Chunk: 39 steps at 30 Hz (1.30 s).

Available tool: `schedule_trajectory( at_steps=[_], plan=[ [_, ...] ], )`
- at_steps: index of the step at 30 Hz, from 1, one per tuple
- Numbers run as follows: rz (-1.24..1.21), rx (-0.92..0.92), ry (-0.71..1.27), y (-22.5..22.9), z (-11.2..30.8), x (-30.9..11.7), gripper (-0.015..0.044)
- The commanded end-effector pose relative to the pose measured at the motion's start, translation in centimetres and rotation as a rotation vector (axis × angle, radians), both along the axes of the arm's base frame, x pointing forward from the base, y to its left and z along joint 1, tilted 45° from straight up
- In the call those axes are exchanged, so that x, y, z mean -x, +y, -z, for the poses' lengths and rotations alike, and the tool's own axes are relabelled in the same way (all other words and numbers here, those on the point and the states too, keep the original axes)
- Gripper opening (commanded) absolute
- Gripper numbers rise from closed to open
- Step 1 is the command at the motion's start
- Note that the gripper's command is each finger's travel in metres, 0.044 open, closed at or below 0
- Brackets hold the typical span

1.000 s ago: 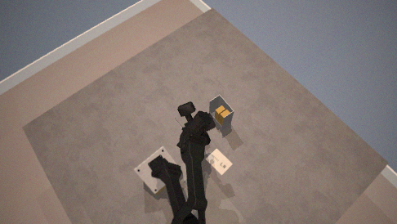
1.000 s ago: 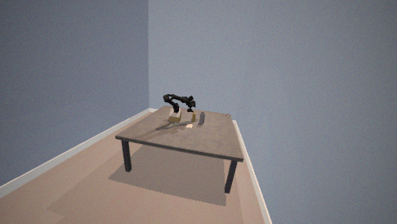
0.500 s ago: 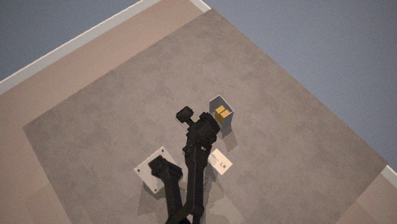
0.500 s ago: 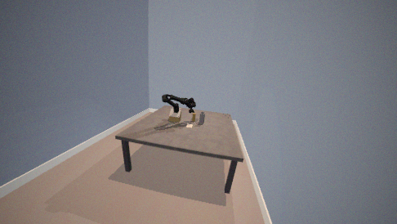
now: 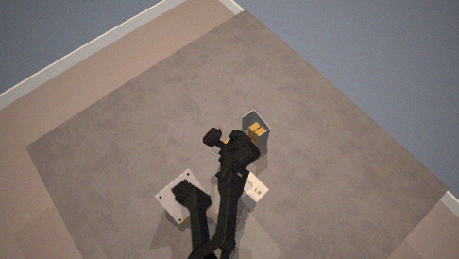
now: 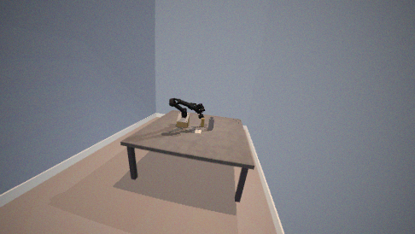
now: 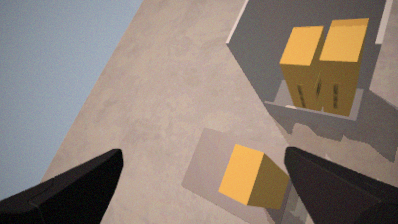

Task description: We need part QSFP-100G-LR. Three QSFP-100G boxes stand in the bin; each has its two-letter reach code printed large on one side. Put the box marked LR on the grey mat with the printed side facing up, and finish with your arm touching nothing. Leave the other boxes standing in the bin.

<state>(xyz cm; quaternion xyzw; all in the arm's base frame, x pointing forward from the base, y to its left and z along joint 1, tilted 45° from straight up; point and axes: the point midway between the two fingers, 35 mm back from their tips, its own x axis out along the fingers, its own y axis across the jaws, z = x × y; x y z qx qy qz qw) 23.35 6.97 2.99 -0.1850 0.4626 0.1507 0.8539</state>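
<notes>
My gripper [image 7: 204, 155] [image 6: 201, 116] is open and empty, above a yellow-orange box [image 7: 241, 175] [image 5: 228, 140] [image 6: 202, 123]. This box stands upright on the grey mat [image 7: 200, 156]. In the wrist view it lies between the fingertip directions, close to the right finger; whether they touch is unclear. Its visible sides show no readable code. The grey bin [image 7: 250, 45] [image 5: 249, 121] [image 6: 211, 124] holds two standing boxes, a left one [image 7: 302, 46] and a right one [image 7: 345, 46]. Dark print shows low on their sides, too small to read.
A pale card [image 5: 263, 189] [image 6: 197, 131] marked LR lies on the table [image 5: 142, 123] [image 6: 201, 145], partly under the arm in the top view. The arm's base plate [image 5: 165, 198] is to its left. The bin's walls rise beside the gripper.
</notes>
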Motion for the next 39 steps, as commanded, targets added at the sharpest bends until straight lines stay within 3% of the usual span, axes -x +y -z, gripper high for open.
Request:
schedule_trajectory(
  at_steps=[1, 39],
  plan=[
    [-0.077, 0.021, 0.032, -0.1, 0.0, -0.2, 0.044],
    [-0.837, 0.112, 0.202, -0.8, -0.3, -1.3, 0.044]
  ],
)
